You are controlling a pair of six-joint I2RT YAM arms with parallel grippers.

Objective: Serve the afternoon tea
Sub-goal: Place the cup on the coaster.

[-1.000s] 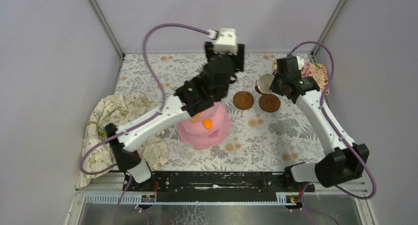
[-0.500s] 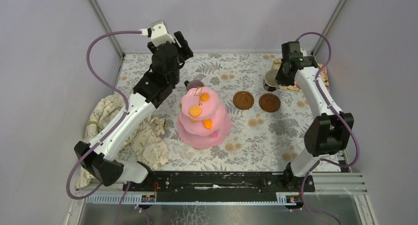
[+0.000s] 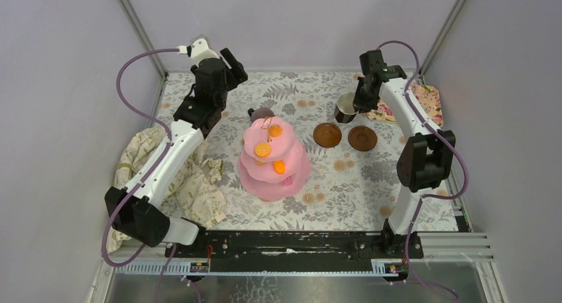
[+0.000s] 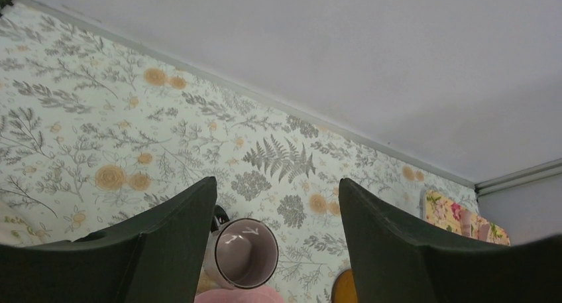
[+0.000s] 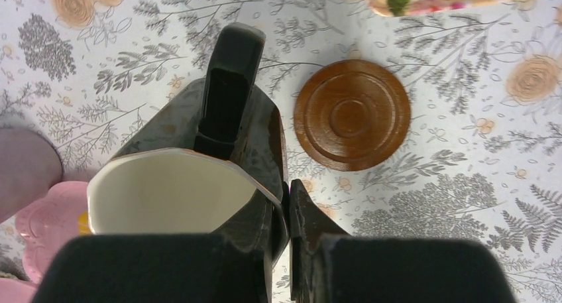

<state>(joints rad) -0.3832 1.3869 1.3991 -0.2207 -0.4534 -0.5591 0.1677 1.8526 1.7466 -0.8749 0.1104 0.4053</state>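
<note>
Left gripper (image 3: 232,63): we see it high over the far left corner of the floral tabletop (image 3: 371,177), jaws wide apart.
Right gripper (image 3: 354,104): clamped on the wall of a dark mug with a cream inside (image 5: 169,190), toward the far right.
Two round brown wooden saucers (image 3: 327,134): side by side, just nearer than that mug.
Pink three-tier cake stand with gold loop handle (image 3: 273,174): mid-tabletop, carrying small orange sweets (image 3: 263,149).
Second dark mug (image 4: 245,252): upright, just behind the stand.

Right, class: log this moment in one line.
right fingers: shut on dark mug rim | left fingers: open, empty | saucers: bare
</note>
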